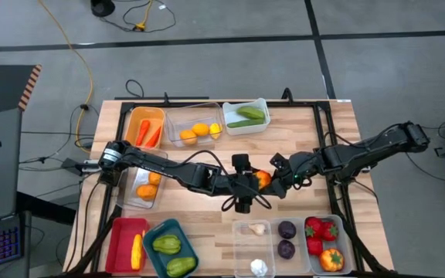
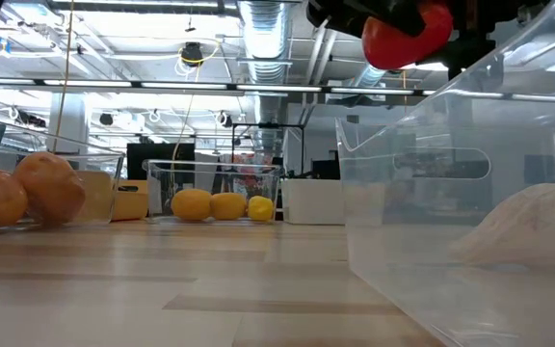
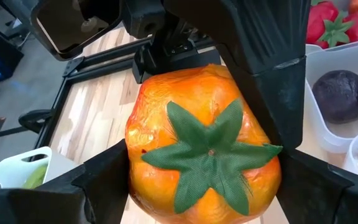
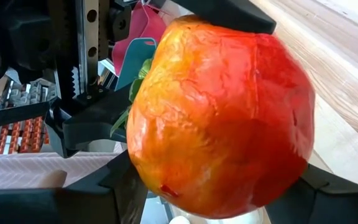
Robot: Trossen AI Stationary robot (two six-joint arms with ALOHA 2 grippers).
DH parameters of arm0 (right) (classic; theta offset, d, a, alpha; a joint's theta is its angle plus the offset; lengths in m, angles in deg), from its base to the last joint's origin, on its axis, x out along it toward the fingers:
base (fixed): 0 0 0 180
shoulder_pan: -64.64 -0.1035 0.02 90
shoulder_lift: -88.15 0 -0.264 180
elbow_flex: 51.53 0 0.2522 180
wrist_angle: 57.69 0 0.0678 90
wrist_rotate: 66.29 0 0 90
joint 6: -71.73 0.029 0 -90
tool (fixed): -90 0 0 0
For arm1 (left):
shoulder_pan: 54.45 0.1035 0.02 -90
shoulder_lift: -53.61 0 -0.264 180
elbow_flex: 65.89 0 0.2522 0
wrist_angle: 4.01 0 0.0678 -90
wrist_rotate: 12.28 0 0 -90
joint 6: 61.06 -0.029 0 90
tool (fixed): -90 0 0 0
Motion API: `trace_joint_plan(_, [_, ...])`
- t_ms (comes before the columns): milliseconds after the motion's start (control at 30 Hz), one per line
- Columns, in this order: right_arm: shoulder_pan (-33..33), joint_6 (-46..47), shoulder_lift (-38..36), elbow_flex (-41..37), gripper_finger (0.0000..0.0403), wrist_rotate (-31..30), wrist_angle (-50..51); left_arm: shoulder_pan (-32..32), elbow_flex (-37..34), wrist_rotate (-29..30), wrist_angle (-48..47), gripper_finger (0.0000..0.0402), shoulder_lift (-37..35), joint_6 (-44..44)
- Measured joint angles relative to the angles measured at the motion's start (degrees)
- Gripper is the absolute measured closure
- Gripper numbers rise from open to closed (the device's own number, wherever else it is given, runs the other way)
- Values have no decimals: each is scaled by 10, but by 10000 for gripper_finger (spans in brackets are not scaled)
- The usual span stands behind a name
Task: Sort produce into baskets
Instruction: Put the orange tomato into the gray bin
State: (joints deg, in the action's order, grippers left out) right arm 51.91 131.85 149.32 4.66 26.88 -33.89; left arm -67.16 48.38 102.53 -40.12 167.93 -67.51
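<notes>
High view shows the left gripper [image 1: 247, 185] and the right gripper [image 1: 278, 176] meeting over the middle of the table [image 1: 207, 212], with an orange-red toy tomato [image 1: 263, 179] between them, lifted off the wood. From the left wrist view the left gripper's fingers [image 3: 98, 180] are closed part-way against the tomato's sides, its green leafy cap facing the camera, while a dark finger of the other arm presses on it just beyond. The right wrist view shows the same tomato [image 4: 219, 118] filling the space ahead of the right gripper, whose fingers flank it closely and seem to touch it. This looks like a handover, and both grippers appear to have hold for now. Done well, only one gripper should let go, and only once the other's grip is firm; the fruit is rounded and glossy, so a slack pinch could let it roll out and drop. Off to the right gripper's near side, past the clear bin of dark purple fruit [image 1: 287, 238], sits the clear bin of red produce [image 1: 340, 259] with strawberries and another orange-red tomato, which I judge the likely destination. The right gripper should carry the tomato low over that bin's rim and release it gently among the others.
</notes>
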Motion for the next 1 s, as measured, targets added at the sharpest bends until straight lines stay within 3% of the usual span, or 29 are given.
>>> trace_joint_plan(233, [0,-3,0,0,125,-2,0,0,0,1,0,78,0,-11])
trace_joint_plan(367, [0,-4,0,0,125,-7,-2,-1,0,2,1,46,0,-35])
trace_joint_plan(533, [1,-10,-1,1,126,-8,-5,-5,0,46,-3,11,0,-17])
trace_joint_plan(767, [1,-20,-26,2,126,-7,16,-8,-1,39,-84,6,-30,-19])
trace_joint_plan(1000, [-10,-36,-80,2,126,26,101,-16,-1,39,-247,6,-93,50])
